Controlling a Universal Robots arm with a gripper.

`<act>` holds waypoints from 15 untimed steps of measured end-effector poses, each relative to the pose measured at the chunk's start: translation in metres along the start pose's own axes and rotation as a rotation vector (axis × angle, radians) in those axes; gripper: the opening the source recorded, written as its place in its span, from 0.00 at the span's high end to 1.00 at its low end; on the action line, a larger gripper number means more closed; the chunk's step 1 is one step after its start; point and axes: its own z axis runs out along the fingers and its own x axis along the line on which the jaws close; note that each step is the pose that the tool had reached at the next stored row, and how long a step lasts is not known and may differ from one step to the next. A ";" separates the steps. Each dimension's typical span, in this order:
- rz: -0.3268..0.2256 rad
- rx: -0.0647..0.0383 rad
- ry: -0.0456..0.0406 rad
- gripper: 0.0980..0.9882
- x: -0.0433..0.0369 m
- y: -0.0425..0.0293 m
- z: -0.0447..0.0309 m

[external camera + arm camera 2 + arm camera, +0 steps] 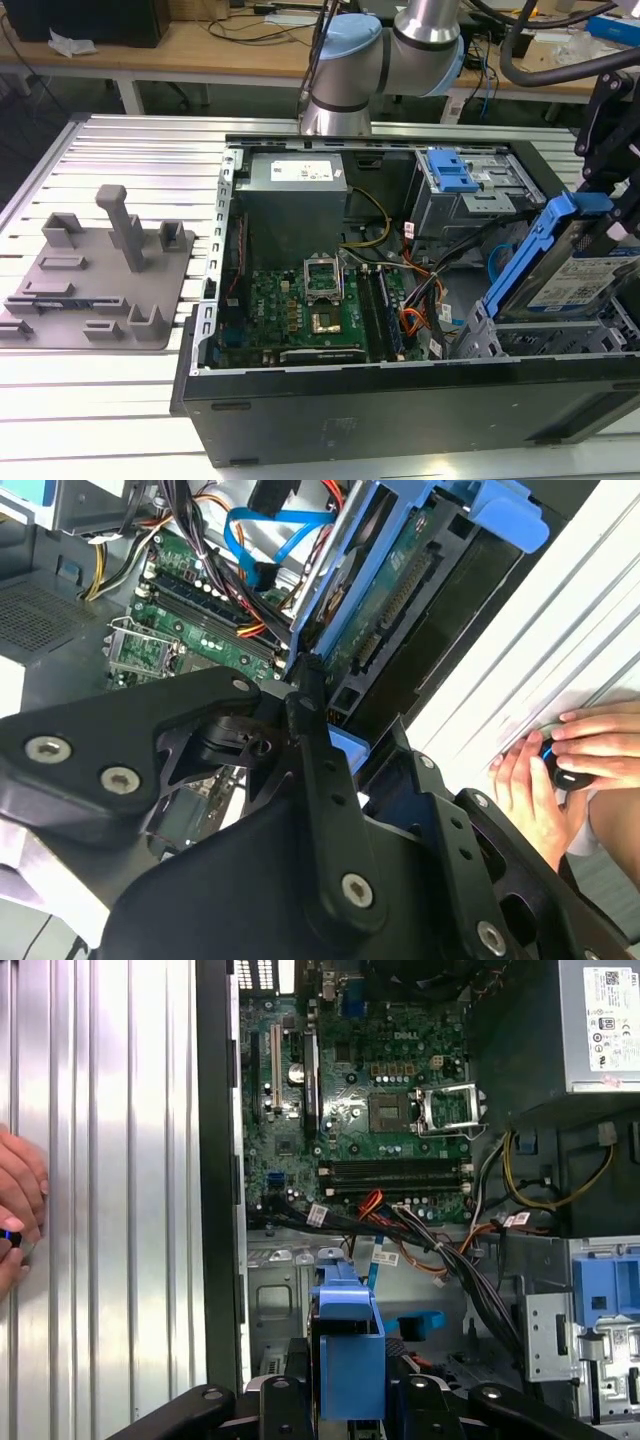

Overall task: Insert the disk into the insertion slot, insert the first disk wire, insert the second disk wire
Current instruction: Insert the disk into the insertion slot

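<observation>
Fingers (283, 1402) sit closed on the disk (350, 1360) in the first wrist view, one on each side of its blue carrier, so you're looking at it edge-on. Just past it you get grey perforated cage metal (272, 1305), then the cable bundle (420, 1225) and the motherboard (370, 1090). The taller cage with the blue latch (600, 1300) is off to the side. A person's hand (15, 1215) rests on the slatted counter (120, 1160), outside the case wall.

Second wrist view: you see the disk (400, 590) beyond the black linkage. Its green circuit-board side shows inside the blue frame, and the motherboard (190, 610) is beside it. Two hands (560, 765) on the counter (560, 630) hold a small black device.

Exterior view: the gripper (612, 208), at the exterior view's right, holds the disk (590, 280) tilted with the label showing. The upper end is raised and the lower end is down at the insertion slot (500, 335) in the grey cage. You can't tell how far in it is, and it's not lying flat. A grey fixture plate (100, 270) sits well apart on the counter, at the exterior view's left.
</observation>
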 end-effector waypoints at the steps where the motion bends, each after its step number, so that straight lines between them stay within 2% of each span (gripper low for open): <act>1: 0.000 -0.004 0.0001 0.70 0.0000 -0.0013 -0.0001; 2: 0.001 -0.010 0.0001 0.70 -0.0001 -0.0028 0.0000; 5: 0.001 -0.016 0.0003 0.70 0.0000 -0.0044 0.0014; 9: 0.001 -0.017 0.0003 0.70 0.0002 -0.0057 0.0068; 15: 0.001 -0.017 0.0004 0.70 0.0009 -0.0068 0.0200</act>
